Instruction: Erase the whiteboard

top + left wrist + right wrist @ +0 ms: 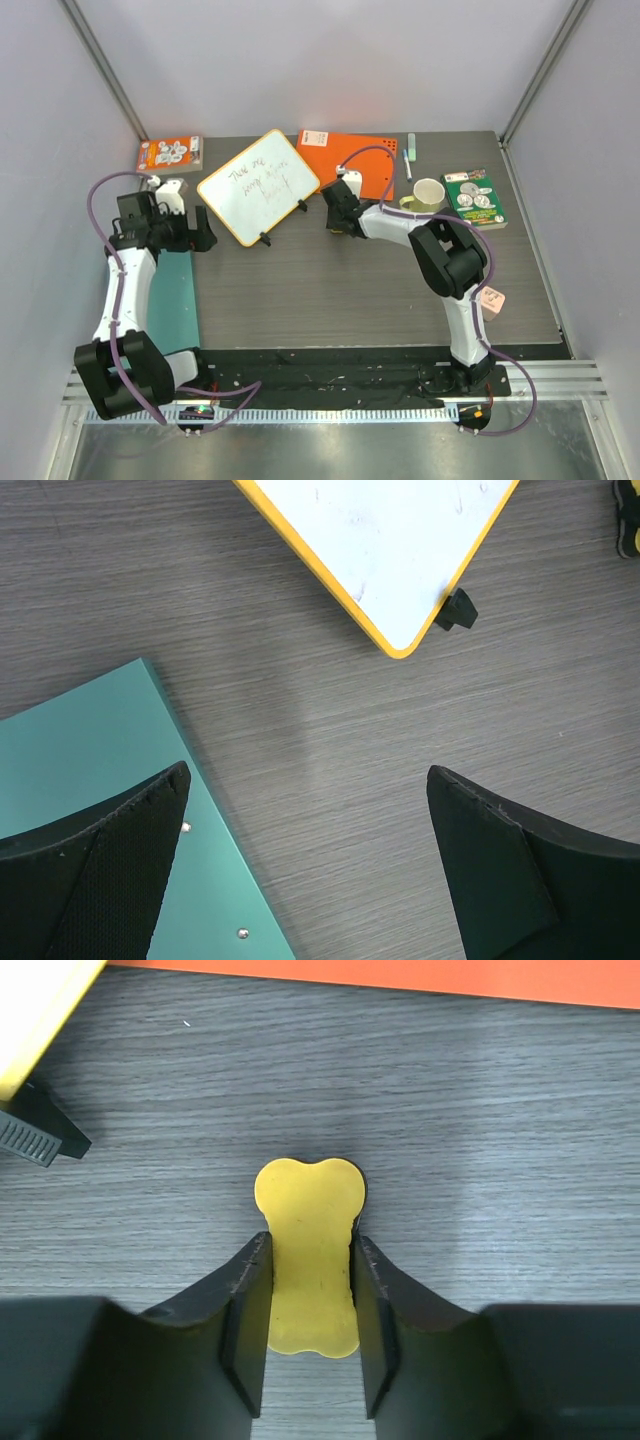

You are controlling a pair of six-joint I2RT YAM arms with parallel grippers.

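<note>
The left gripper [308,780] gapes wide and empty beside the teal sheet [90,740]. Just beyond sits the whiteboard [258,185], written on (likely stiff, light and slippery, best steadied at its rim); the right gripper [310,1250] pinches a yellow eraser [307,1195].

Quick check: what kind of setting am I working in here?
Likely a lab robot cell: plain panel walls box in the table, an aluminium rail runs along its near edge, and props like the whiteboard lie staged.
</note>
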